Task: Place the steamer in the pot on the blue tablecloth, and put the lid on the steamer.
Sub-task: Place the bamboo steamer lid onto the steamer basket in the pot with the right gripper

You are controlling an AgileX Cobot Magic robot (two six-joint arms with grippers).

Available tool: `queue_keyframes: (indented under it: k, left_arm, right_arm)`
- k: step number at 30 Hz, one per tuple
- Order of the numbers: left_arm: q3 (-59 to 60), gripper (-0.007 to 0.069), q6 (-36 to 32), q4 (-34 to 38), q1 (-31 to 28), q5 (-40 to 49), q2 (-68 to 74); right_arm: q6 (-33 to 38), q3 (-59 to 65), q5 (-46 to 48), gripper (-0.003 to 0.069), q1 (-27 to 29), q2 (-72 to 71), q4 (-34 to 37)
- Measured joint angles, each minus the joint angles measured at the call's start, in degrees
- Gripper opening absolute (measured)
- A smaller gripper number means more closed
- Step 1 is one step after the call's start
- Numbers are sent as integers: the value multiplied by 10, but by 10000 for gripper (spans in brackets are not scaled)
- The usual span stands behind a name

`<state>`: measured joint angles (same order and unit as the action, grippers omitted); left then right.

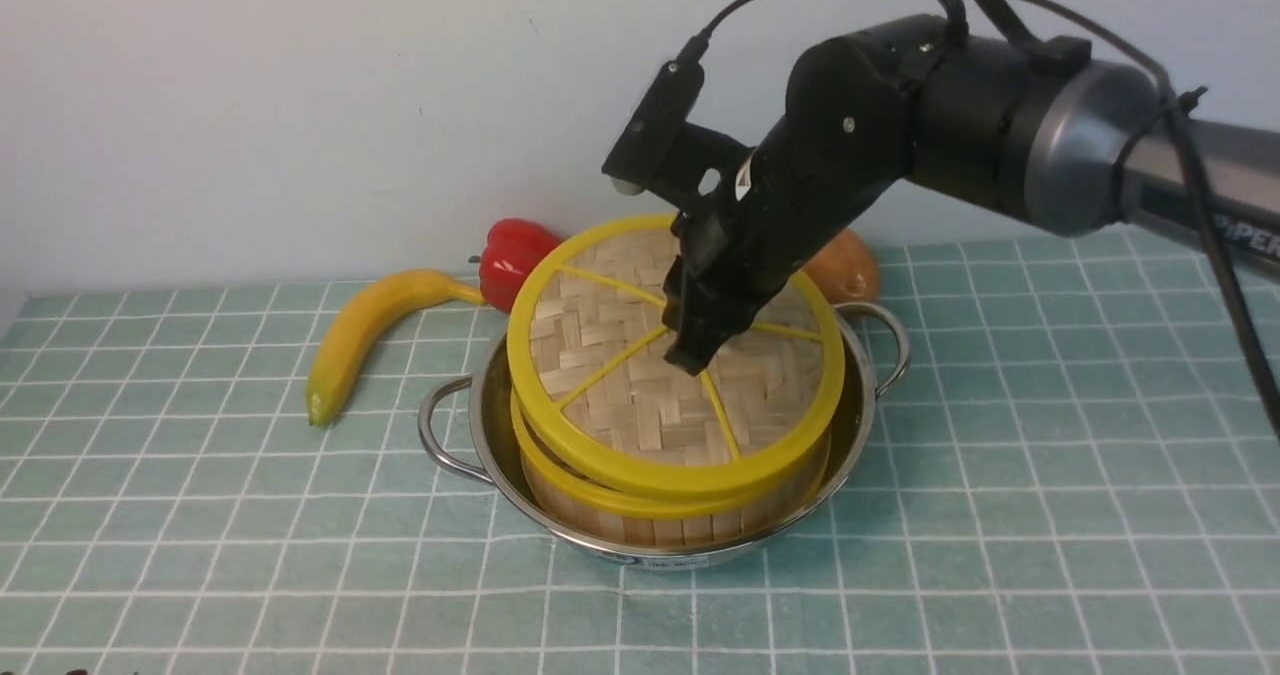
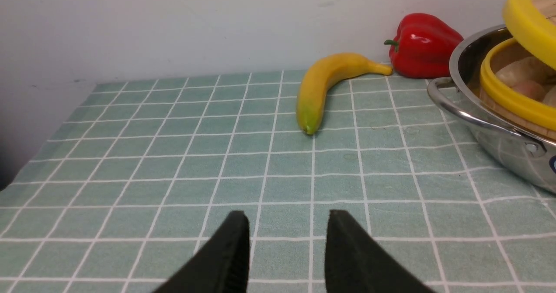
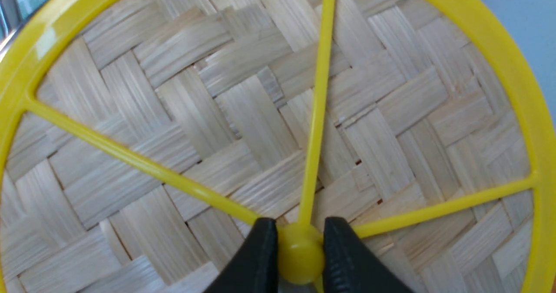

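Front view: the blue tablecloth (image 1: 1050,455) covers the tabletop up to a pale wall. At its centre, the pot (image 1: 860,395) holds the steamer (image 1: 680,515). The right gripper (image 1: 692,355) holds the lid (image 1: 640,405) tilted over it.

Left wrist view: the left gripper (image 2: 287,241) has its fingers apart over free cloth; a banana (image 2: 321,89) lies at 12 o'clock.

Right wrist view: fingers (image 3: 260,258) clamp the lid's knob (image 3: 300,251).

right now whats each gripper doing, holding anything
Left gripper: open, empty, low over the blue tablecloth.
Right gripper: shut on the lid, pinching its centre knob above the steamer.
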<state>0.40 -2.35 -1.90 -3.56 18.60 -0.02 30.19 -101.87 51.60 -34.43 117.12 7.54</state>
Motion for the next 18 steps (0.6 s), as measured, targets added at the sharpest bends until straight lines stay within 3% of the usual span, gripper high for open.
queue_keyframes:
  k: [18]
  left_arm:
    - [0, 243, 0, 0, 0, 0, 0]
  right_arm:
    - [25, -1, -40, 146, 0, 41, 24]
